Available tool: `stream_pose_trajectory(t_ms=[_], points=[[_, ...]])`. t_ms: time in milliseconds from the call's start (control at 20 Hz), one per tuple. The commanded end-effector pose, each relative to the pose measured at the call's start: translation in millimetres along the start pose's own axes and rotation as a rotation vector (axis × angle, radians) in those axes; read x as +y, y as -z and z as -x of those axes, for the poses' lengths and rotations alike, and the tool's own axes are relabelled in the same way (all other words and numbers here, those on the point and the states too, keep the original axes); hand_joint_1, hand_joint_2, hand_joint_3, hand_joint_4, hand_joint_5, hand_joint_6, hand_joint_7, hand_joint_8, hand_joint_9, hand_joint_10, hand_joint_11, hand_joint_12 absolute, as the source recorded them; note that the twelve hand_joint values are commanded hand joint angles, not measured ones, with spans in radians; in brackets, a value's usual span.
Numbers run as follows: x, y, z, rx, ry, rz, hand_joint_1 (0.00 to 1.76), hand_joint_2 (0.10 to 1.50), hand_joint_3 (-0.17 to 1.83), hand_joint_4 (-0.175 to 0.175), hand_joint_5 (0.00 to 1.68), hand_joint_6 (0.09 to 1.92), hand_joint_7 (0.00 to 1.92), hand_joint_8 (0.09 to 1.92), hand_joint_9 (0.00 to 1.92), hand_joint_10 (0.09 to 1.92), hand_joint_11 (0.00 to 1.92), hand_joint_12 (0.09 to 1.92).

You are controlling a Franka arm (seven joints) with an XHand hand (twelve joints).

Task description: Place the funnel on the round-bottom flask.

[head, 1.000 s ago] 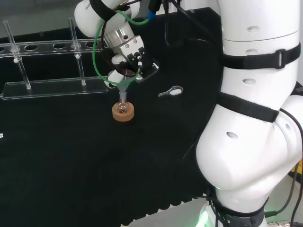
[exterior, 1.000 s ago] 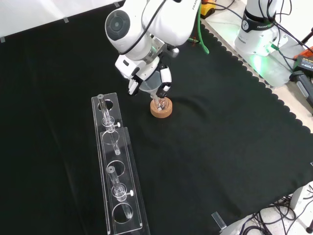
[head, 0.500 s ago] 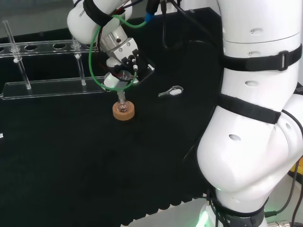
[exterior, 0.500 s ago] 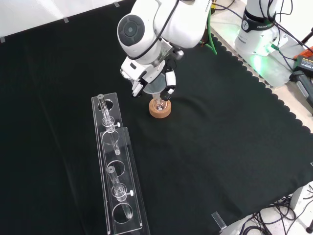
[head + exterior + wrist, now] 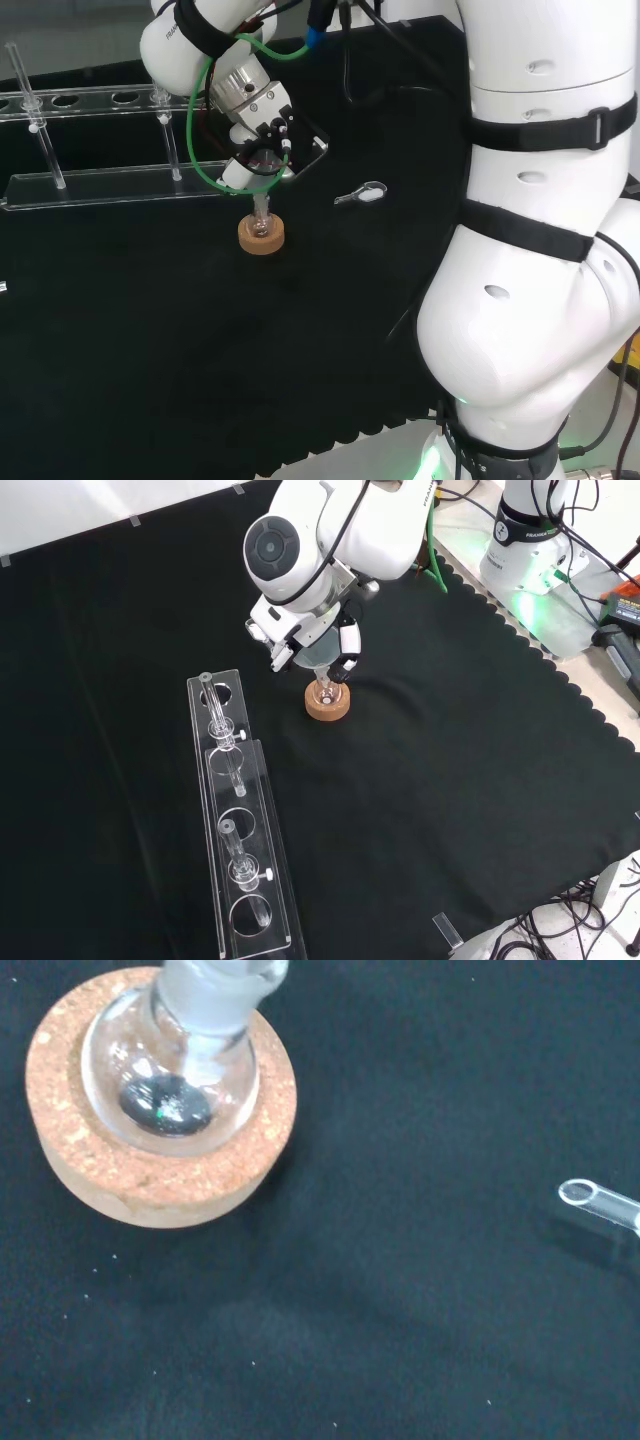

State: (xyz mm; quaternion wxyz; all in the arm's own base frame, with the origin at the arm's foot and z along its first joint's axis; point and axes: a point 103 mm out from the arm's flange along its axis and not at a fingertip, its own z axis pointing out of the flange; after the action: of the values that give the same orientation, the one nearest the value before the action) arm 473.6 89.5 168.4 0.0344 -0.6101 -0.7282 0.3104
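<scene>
Cork ring (image 5: pixel 328 705) is carrying flask (image 5: pixel 175 1080) mid-table; hand (image 5: pixel 318 645) w/ fingers curled round funnel (image 5: pixel 262 170), stem sitting at flask neck. Risk: releasing off-axis, funnel tipping, maybe toppling flask.

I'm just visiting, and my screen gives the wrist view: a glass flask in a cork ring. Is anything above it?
Observer: Yes. In the head view the hand holds a funnel over the flask.
Visitor: Is the funnel in?
Observer: In the front view its stem points down at the flask's neck; I cannot tell whether it is seated.
Visitor: What else is on the cloth?
Observer: A clear rack with tubes, left of the cork ring in the front view.
</scene>
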Motion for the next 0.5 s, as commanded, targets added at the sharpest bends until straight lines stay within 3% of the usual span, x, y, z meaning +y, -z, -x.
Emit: stream_pose_trajectory(t_ms=[50,250,500], points=[[-5,4,6,0.052,-0.019,0.011,0.01,0.69,0.63,-0.175,0.17,0.37,0.59,1.12,0.80,0.91,0.95,1.21],[-10,11,15,0.092,-0.023,0.045,0.00,0.65,0.54,-0.175,0.12,0.09,0.23,0.99,0.39,0.92,0.60,1.42],[-25,25,33,0.140,-0.039,0.133,0.00,0.64,0.48,-0.175,0.11,0.09,0.04,0.99,0.16,1.01,0.41,1.54]])
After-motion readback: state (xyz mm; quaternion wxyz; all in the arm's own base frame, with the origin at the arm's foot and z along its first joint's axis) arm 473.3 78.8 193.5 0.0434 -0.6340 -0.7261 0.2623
